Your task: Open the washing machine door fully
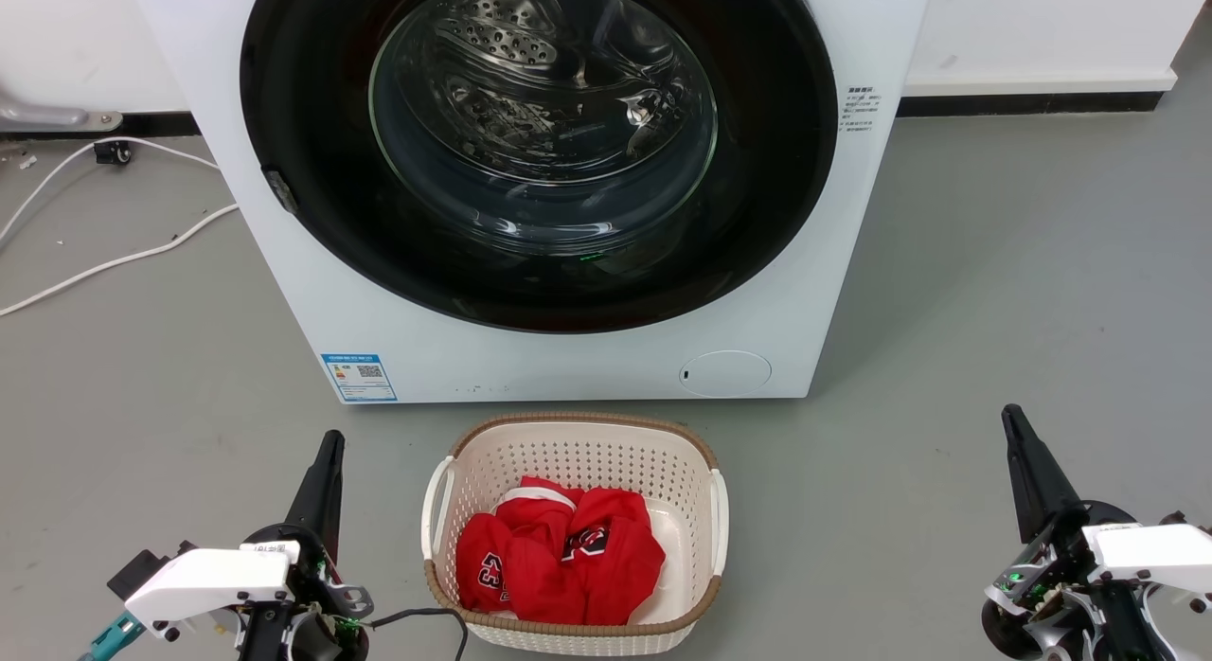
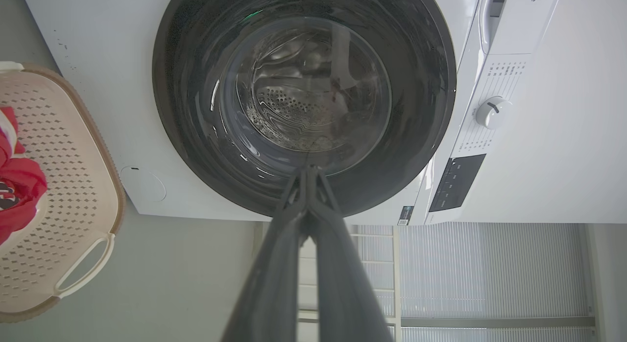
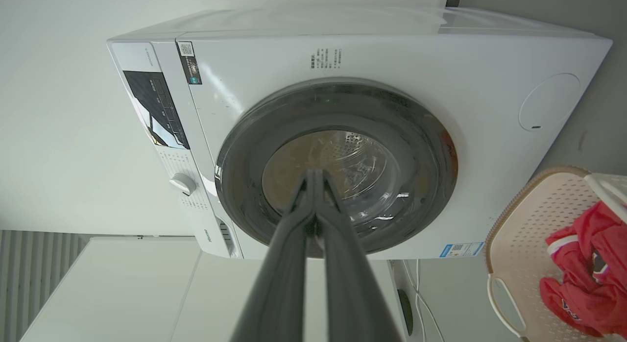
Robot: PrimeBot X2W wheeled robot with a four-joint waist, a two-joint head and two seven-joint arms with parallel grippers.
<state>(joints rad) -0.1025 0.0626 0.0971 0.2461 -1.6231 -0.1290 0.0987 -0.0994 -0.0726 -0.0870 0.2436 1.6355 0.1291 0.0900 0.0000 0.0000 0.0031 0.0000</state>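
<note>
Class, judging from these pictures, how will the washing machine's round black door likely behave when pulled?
The washing machine door looks rigid, so it would probably swing as one piece, not flex. Its glossy, bulging surface likely gives a slippery hold. Its size suggests some weight.

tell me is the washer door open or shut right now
Shut: the washing machine door lies flush on the white machine front, no gap at its rim, in head and both wrist views.
</note>
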